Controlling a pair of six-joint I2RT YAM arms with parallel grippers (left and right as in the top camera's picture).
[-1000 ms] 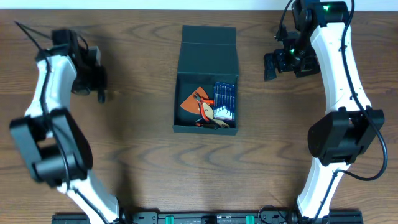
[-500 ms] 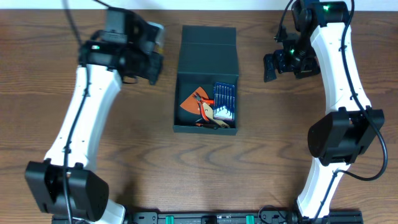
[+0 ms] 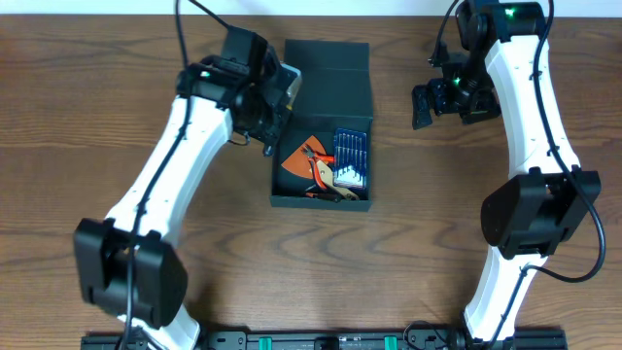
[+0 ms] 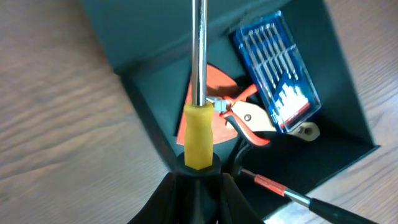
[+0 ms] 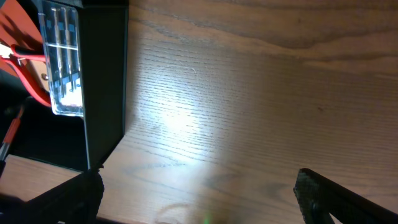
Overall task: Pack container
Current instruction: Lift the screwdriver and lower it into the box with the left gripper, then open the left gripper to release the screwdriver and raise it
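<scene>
Left pincer (image 4: 199,177): clamped on yellow-handled steel-shafted screwdriver (image 4: 199,124) | dark teal-black rigid square container (image 4: 143,118): located just below and ahead, open | judged stiff, matte, light; best gripped by side walls | right pincer (image 5: 199,199): spread wide, empty.

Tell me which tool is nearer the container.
Left. The left tool, gripping a yellow-handled screwdriver, hangs over the left wall of the container. The right tool sits off to the container's right side, apart from it.
</scene>
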